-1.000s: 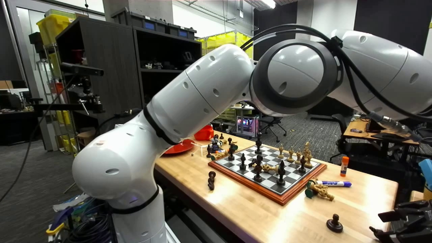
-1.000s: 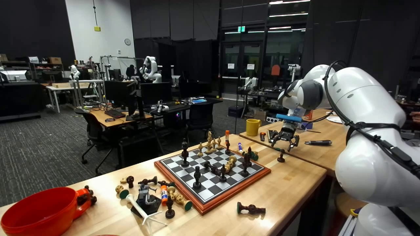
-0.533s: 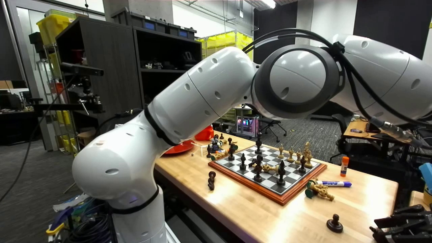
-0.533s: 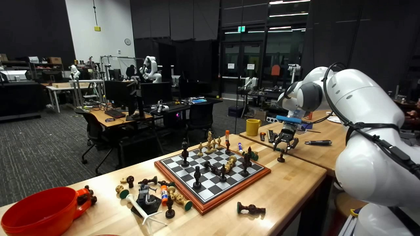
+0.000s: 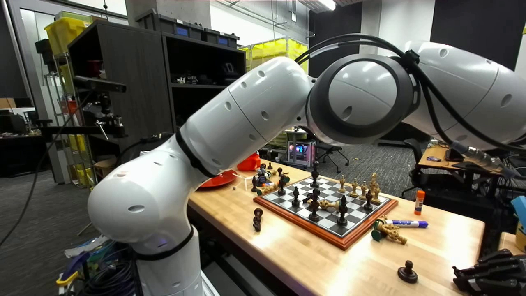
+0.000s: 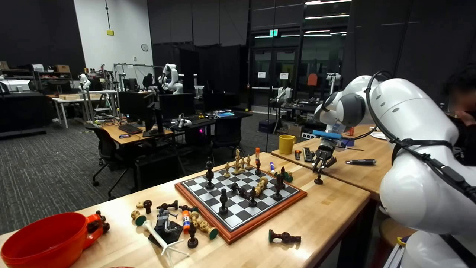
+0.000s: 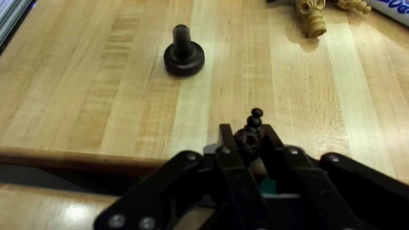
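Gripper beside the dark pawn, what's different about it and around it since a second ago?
The gripper has lowered slightly and closed in on both sides of a dark chess piece, apparently taking hold of it. More of a person shows at an exterior view's right edge. The dark pawn, chessboard and yellow mug stayed put.

Robotics lab, several robot arms (image 6: 412, 108), monitors (image 6: 176, 106)

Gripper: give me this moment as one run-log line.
gripper: shut on dark chess piece | dark pawn: upright on table, apart from gripper | pale chess pieces: lying near marker
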{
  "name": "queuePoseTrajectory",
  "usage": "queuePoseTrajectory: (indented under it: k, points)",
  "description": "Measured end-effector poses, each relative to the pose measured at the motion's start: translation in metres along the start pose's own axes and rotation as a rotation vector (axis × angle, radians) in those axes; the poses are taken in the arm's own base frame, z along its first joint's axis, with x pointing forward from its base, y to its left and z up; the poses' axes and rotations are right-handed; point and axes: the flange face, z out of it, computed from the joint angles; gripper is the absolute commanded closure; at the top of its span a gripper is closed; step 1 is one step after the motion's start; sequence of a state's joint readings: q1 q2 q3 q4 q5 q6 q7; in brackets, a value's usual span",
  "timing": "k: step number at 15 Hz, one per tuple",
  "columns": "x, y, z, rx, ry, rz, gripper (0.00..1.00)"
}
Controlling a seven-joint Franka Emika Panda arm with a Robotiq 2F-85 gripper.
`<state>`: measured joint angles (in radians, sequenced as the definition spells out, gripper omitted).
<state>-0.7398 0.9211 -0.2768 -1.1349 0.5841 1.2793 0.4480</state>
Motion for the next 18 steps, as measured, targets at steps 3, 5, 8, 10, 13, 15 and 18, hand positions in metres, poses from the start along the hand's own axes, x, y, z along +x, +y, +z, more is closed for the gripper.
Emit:
queuePoseTrajectory:
  k: [3,5,8,10,13,15,18]
  points:
    - [-0.001,0.001,-0.001,-0.002,-0.003,0.0,0.94]
    - [-0.005,0.003,-0.005,-0.005,-0.002,-0.007,0.94]
    - [-0.018,0.011,-0.018,-0.022,0.016,-0.029,0.94]
    - [-0.031,0.021,-0.028,-0.043,0.03,-0.055,0.94]
    - [-0.059,0.035,-0.037,-0.095,0.048,-0.122,0.94]
    - [-0.082,0.04,-0.035,-0.139,0.049,-0.179,0.94]
    - [-0.128,0.044,-0.026,-0.223,0.017,-0.26,0.94]
